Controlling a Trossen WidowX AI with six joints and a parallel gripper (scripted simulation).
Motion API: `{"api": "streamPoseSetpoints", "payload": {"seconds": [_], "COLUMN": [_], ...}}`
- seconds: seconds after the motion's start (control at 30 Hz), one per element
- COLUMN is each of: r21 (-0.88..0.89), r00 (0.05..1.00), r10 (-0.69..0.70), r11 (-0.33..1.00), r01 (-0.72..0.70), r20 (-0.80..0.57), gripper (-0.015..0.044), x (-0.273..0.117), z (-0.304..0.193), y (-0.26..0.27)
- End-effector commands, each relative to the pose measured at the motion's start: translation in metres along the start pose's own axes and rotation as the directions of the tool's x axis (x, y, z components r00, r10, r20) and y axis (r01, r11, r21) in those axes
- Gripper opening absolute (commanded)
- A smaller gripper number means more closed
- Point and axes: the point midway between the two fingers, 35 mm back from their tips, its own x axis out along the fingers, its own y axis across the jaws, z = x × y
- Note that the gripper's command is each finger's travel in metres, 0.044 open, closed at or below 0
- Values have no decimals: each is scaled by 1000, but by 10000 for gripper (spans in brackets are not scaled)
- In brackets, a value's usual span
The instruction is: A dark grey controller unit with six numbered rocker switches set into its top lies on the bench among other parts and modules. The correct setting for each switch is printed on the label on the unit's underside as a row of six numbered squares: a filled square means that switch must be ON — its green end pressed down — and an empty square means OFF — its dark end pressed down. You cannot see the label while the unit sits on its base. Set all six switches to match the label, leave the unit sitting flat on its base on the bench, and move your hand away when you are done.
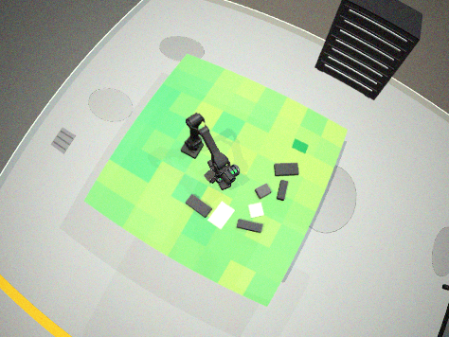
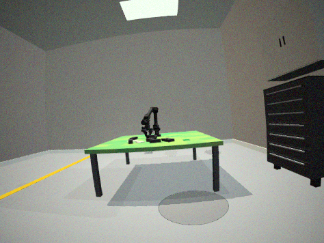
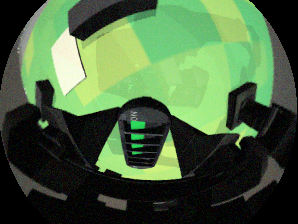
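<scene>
L to R, top view: 1 blk arm (image 1: 212, 144) (image 2: 155, 117) on the green patchwork bench (image 1: 142, 203) (image 2: 154, 149), then 1 long dk block (image 1: 198, 205) just beside the bigger white sq. (image 1: 221, 215). Next, 1 gripper (image 1: 224, 175) (image 2: 149, 136) (image 3: 145, 113); jaws look clenched on the ctrl unit (image 1: 233, 170) (image 3: 144, 135), 1 fingertip on each side of it in wrist view. Then, going R: 1 long dk block (image 1: 249, 225), the smaller white sq. (image 1: 256, 209), 1 stubby dk block (image 1: 262, 191), 1 narrow dk block (image 1: 282, 190), 1 wide dk block (image 1: 286, 168), 1 small green sq. (image 1: 300, 146), and off the bench 1 blk drawer cabinet (image 1: 368, 47) (image 2: 290, 119). Totals: 5 loose dk blocks, 2 white sqs., 1 small green sq.

Unit: dk grey/blk, rounded near end, tapering away in wrist view; "ON" lettering nr that end, w/ min. 3 green switch ends lit up in a row along the L half. Rest of the switches too dk to read. Underside label hidden. Unit's at the gripper, approx. mid-bench, R of the arm's base.
</scene>
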Motion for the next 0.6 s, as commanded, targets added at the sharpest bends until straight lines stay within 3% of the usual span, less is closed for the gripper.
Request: {"api": "streamPoseSetpoints", "payload": {"seconds": [0.0,0.4,0.53,0.57], "r21": [-15,-8,-1,-1], "r00": [1000,1000,1000,1000], "r10": [-13,-6,-1,-1], "r11": [1000,1000,1000,1000], "r01": [12,6,1,1], "r20": [-23,-11,-1,-1], "gripper": [338,338,440,440], "x": [4,6,6,6], "z": [-4,-1,1,1], "y": [-3,-2,0,0]}}
